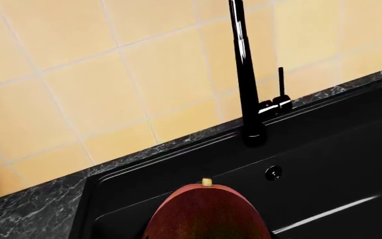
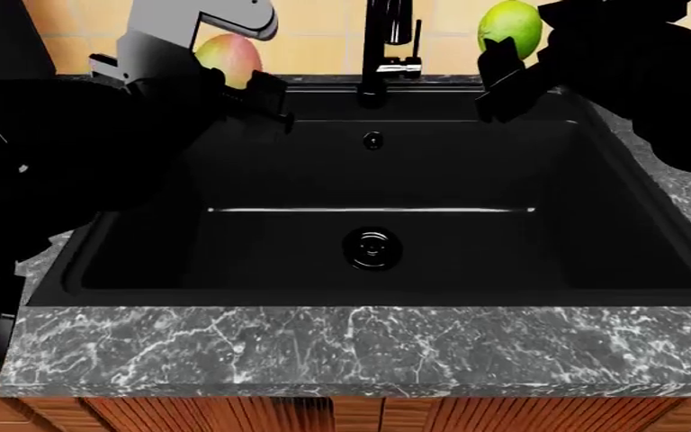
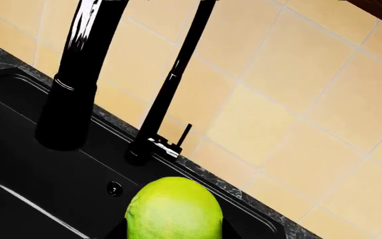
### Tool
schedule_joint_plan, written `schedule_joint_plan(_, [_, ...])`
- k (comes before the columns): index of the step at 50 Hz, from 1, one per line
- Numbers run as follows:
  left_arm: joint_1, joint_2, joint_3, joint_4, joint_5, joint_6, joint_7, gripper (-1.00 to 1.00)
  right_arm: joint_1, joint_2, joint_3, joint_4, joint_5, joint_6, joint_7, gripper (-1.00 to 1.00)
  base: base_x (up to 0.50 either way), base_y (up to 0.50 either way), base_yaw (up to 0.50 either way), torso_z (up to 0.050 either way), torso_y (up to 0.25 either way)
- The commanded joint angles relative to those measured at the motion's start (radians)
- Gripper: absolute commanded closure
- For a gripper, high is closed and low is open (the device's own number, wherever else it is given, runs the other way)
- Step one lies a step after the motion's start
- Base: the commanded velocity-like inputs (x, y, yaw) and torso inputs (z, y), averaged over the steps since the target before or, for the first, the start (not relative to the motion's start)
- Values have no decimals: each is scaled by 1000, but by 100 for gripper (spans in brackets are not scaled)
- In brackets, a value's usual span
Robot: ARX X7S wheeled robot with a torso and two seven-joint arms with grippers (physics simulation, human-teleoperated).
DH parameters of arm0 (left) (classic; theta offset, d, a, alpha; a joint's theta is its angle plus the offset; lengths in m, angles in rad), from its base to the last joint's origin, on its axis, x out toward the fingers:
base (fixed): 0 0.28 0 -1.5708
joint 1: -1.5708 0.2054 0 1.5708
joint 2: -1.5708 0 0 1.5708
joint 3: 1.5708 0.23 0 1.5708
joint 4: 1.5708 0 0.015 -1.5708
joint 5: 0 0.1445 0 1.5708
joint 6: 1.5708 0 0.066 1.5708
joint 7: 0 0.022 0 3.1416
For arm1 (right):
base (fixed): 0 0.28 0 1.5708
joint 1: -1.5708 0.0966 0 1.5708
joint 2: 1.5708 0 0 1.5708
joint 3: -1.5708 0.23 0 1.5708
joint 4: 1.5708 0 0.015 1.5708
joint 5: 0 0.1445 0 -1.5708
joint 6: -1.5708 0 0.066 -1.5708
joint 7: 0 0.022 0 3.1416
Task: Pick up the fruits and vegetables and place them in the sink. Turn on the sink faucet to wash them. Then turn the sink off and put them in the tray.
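Over the sink (image 2: 633,261), end effectors grip mango (image 2: 230,54), lime (image 2: 510,27).

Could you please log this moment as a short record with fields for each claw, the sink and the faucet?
left claw: holding the mango above the sink's back left corner
right claw: holding the lime above the sink's back right corner
sink: black basin, nothing lying in it, drain uncovered
faucet: at the middle of the back rim, no water visible
mango in left wrist view, red side up, stem showing
tray: not in view
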Motion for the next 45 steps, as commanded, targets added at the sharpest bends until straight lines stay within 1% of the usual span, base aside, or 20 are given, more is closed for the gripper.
schedule_joint_plan(1, [-13,0,-10,0,3,-1,-12,100,8,-3,-15,10,-19,-5,-17,100,457,-184,0,50,0])
schedule_joint_plan(13, [-17,-6,-14,5,-4,-2,-17,100,11,-1,-32,9,-23,-11,-32,100,452,-198,0,50,0])
schedule_joint_plan(33, [-18,-15,-7,5,-2,2,-10,100,22,-3,-42,9,-22,-4,-33,100,495,8,0,50,0])
schedule_joint_plan(35, [-18,-16,-7,5,-3,1,-10,100,21,-4,-44,12,-24,-7,-34,100,0,0,0,43,0])
schedule_joint_plan(45, [-10,-14,5,-3,9,24,13,100,25,-13,-69,41,-40,-24,-54,100,0,0,0,0,0])
